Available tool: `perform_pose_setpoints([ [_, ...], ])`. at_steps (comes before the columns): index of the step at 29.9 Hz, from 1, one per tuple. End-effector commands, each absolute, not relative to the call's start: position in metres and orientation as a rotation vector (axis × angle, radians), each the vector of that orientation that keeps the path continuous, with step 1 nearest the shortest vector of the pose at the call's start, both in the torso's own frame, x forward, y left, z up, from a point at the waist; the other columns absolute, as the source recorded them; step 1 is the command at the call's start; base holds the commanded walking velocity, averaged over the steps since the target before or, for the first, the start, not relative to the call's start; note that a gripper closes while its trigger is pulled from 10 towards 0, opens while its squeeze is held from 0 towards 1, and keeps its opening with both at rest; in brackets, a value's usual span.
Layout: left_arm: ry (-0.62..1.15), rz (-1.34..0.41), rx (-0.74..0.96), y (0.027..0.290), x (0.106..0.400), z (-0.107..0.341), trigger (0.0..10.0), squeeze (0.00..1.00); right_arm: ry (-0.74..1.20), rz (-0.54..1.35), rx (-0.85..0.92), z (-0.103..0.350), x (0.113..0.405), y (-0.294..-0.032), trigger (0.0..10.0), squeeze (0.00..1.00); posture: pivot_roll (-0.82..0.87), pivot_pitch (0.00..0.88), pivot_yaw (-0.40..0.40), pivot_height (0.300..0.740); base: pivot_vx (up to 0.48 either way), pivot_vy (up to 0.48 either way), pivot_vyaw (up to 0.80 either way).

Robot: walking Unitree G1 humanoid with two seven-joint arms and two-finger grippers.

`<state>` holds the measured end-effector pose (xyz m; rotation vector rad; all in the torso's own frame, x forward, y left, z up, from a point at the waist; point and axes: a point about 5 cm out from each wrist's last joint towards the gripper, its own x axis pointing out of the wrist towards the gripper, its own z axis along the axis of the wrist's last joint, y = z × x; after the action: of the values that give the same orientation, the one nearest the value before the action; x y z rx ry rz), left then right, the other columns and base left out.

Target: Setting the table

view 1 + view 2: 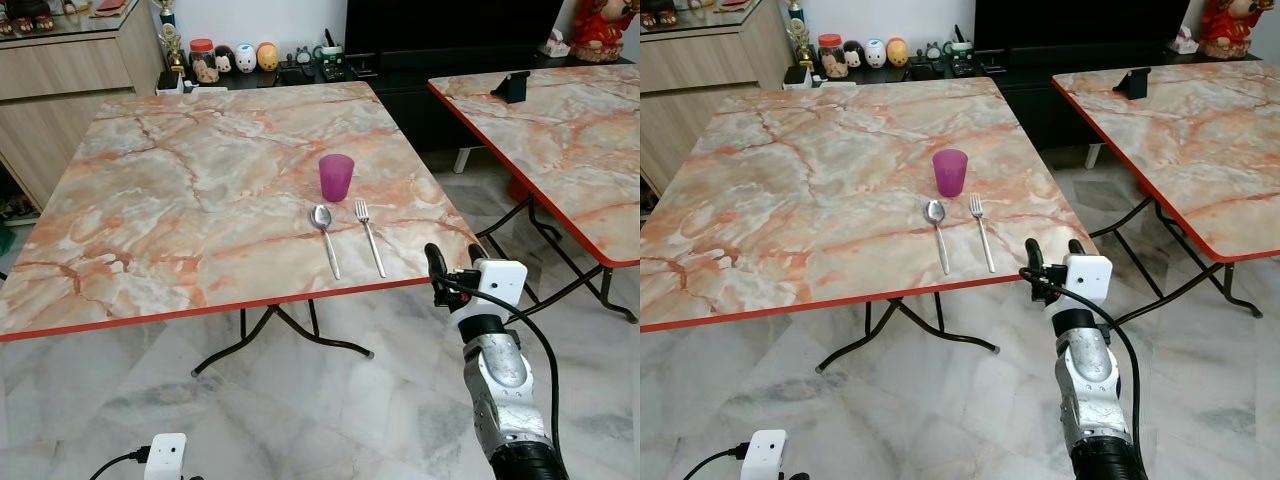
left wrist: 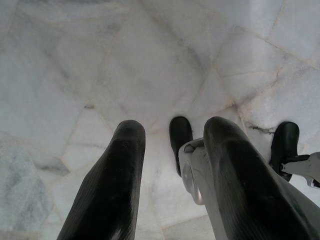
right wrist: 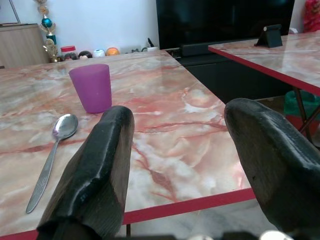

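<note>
head eyes: looked forward and down over marble table (image 1: 200,200) | right wrist: low at table edge, shared purple cup (image 3: 91,88) | left wrist: faced floor (image 2: 75,60)

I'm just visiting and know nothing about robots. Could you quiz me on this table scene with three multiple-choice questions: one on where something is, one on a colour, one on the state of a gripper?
1. Where does the spoon lie?
A. Left of the fork
B. Inside the cup
C. On the floor

2. What colour is the cup?
A. Green
B. Purple
C. White

3. How is the right gripper?
A. Shut on the fork
B. Shut on the cup
C. Open, holding nothing

Answers: 1 A, spoon and fork lie side by side near the table edge. 2 B, it is plainly purple. 3 C, the right wrist view shows its fingers spread apart with nothing between.
</note>
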<state>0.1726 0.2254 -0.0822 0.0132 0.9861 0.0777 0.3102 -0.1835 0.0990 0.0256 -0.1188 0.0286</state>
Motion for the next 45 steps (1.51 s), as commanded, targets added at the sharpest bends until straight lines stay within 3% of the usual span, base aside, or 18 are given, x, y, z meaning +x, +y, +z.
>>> perform_pose_setpoints([
  [1, 0.990, 0.085, 0.015, 0.226, 0.171, -0.083, 10.0, 0.00, -0.143, 0.027, 0.028, 0.107, 0.313, -0.184, 10.0, 0.00, -0.04, 0.000, -0.004, 0.740, 0.292, 0.000, 0.00],
  [24, 0.993, 0.080, 0.018, 0.226, 0.171, -0.083, 10.0, 0.00, -0.155, 0.050, 0.031, 0.109, 0.311, -0.180, 10.0, 0.00, -0.04, 0.000, -0.006, 0.740, 0.298, 0.000, 0.20],
  [36, 0.995, 0.073, 0.027, 0.226, 0.172, -0.083, 10.0, 0.00, -0.053, 0.037, -0.003, 0.096, 0.310, -0.179, 10.0, 0.00, -0.05, 0.000, -0.005, 0.740, 0.000, 0.000, 0.00],
  [45, 0.997, 0.070, 0.029, 0.226, 0.171, -0.083, 10.0, 0.00, 0.039, 0.085, -0.017, 0.096, 0.319, -0.164, 10.0, 0.00, -0.05, 0.000, -0.005, 0.740, 0.000, 0.000, 0.00],
])
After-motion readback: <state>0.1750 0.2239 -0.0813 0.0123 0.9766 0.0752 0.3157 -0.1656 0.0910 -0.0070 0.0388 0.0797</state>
